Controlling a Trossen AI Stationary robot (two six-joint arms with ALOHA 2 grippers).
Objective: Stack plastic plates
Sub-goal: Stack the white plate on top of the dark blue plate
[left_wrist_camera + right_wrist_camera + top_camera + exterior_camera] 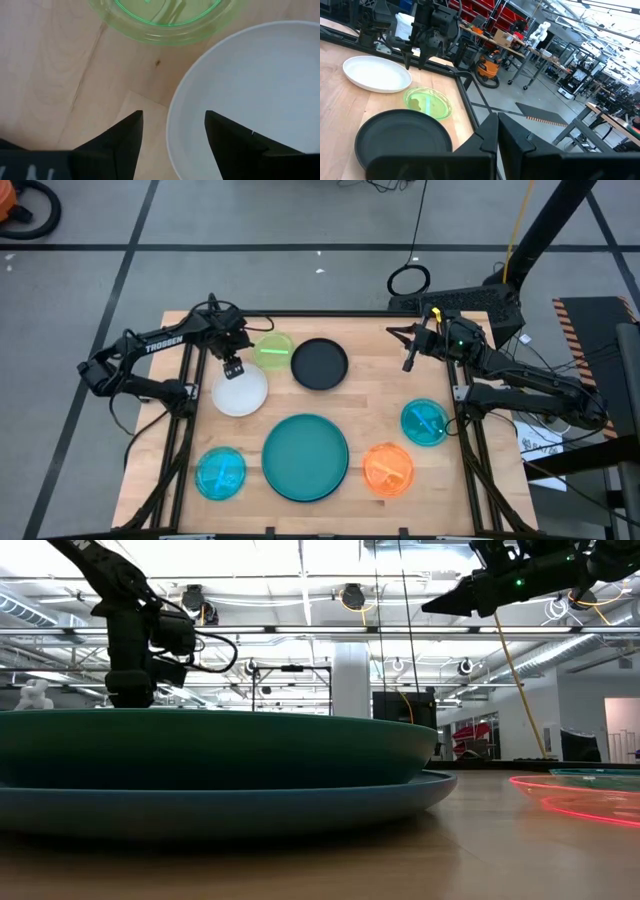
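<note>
1. Fingers of my left pincer [232,367] stand apart, pointing down over the rim of the white plate [240,391]; in my left wrist view one finger [120,145] is outside the rim over bare wood and the other is over the plate's white inside [260,95].
2. Whether those fingers touch the rim I cannot tell.
3. Just beyond that left pincer lies the small green plate [272,351], near the white plate but apart from it, a strip of wooden table [380,405] showing between them.
4. Past the green plate, farther from my left pincer, sits the black plate [320,364].
5. My right pincer [408,361] hangs in the air above the table's far right part, fingers brought together with only a sliver between the tips, clamped on nothing.
6. From that right pincer the black plate lies nearest, then the green, then the white with my left pincer over it.
7. Nearer the front edge, well away from both pincers, the large teal plate [306,457] rests on a blue one, seen in the low view [300,808].
8. Flanking it are a cyan plate [220,473] on my left side and an orange plate [388,469] on my right, with a small teal plate [425,422] beside the orange one, below my right pincer's side of the table.
</note>
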